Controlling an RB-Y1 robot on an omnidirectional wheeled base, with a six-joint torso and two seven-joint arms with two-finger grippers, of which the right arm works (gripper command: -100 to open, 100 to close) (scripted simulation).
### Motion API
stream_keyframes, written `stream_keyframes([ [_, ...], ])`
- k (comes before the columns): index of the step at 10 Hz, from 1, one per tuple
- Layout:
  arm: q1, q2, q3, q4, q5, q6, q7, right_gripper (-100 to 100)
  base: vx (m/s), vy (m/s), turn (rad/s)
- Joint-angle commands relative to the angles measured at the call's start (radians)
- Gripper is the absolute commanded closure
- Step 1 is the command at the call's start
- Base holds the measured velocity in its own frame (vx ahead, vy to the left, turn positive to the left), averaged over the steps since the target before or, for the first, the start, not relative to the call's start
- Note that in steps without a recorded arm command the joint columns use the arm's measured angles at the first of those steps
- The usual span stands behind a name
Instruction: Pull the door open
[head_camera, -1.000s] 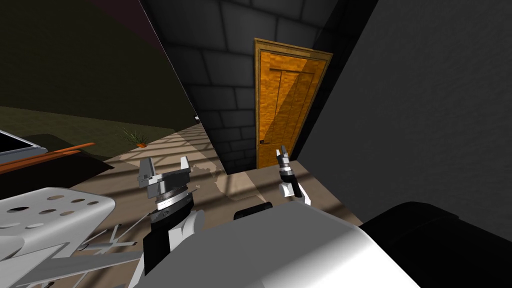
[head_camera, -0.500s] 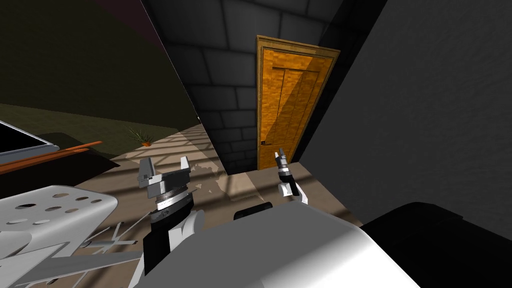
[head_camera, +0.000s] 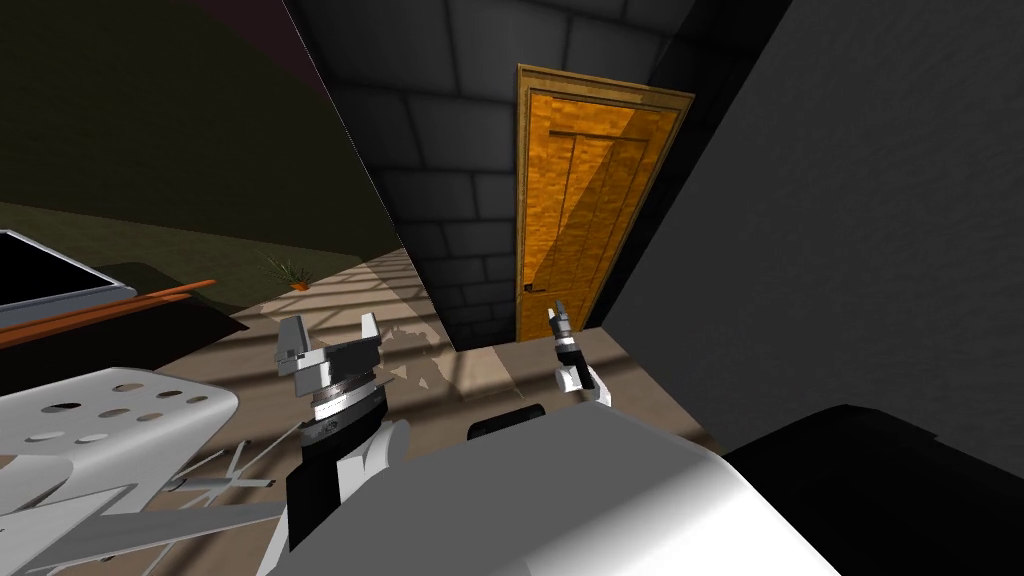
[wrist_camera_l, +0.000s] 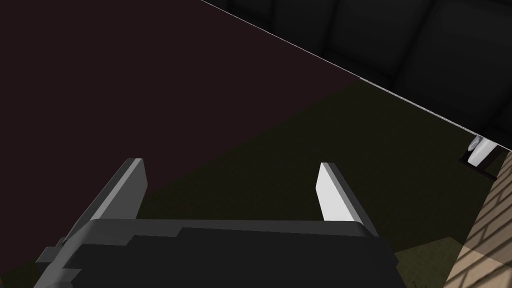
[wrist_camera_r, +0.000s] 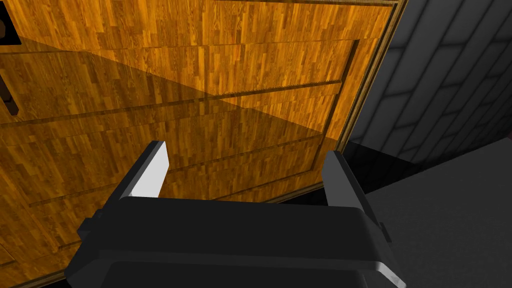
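My right gripper (wrist_camera_r: 245, 150) is holding its two fingers spread wide, pinching nothing, and it is pointing at the upper panels of the orange wooden door (wrist_camera_r: 210, 100). The door handle (wrist_camera_r: 6, 92) is showing as a dark shape off to one side of the fingers, well outside the gap between them, so I am not lined up on it.

From the head, the right gripper (head_camera: 557, 318) is reaching out low in front of the door (head_camera: 580, 200), just below and beside the handle (head_camera: 533, 289), apparently short of the wood. The door is sitting shut in its frame (head_camera: 600, 85), set in the grey block wall (head_camera: 450, 200), with a dark wall (head_camera: 850, 250) running along my right.

Over the last second the whole head picture has been sliding: the door has been drifting rightward and growing a little, which I am reading as my own body moving nearer, not the door swinging. In that picture my right gripper has been sinking slightly and edging toward the handle. That means I am closing in on the grasp, but the pull itself is not yet begun; the hand is needing to shift across until the handle is lying between the fingers.

My left gripper (head_camera: 328, 340) is waiting low on my left over the floor (head_camera: 480, 370), its fingers (wrist_camera_l: 330, 192) likewise standing apart and empty.
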Motion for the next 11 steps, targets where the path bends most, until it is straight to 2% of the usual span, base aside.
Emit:
stream_keyframes([
  [1,-0.008,-0.003,-0.001,0.030,-0.004,-0.001,-0.002,-100,0.060,-0.031,0.033],
  [2,-0.024,-0.009,-0.003,0.066,-0.010,-0.009,-0.005,-100,0.052,-0.020,0.042],
  [3,-0.024,-0.009,-0.003,0.075,-0.010,-0.009,-0.005,-100,0.047,-0.020,0.023],
  [4,-0.041,-0.014,-0.005,0.113,-0.015,-0.018,-0.009,-100,0.047,-0.020,0.049],
  [5,-0.041,-0.014,-0.005,0.121,-0.015,-0.018,-0.009,-100,0.042,-0.018,0.029],
  [6,-0.057,-0.019,-0.007,0.160,-0.021,-0.027,-0.013,-100,0.060,-0.020,0.046],
  [7,-0.057,-0.019,-0.007,0.167,-0.021,-0.027,-0.013,-100,0.049,-0.021,0.027],
  [8,-0.073,-0.024,-0.009,0.198,-0.027,-0.035,-0.017,-100,0.046,-0.028,0.045],
  [9,-0.073,-0.024,-0.009,0.213,-0.027,-0.035,-0.017,-100,0.039,-0.024,0.031],
  [11,-0.106,-0.035,-0.013,0.285,-0.039,-0.052,-0.024,-100,0.062,-0.025,0.062],
])
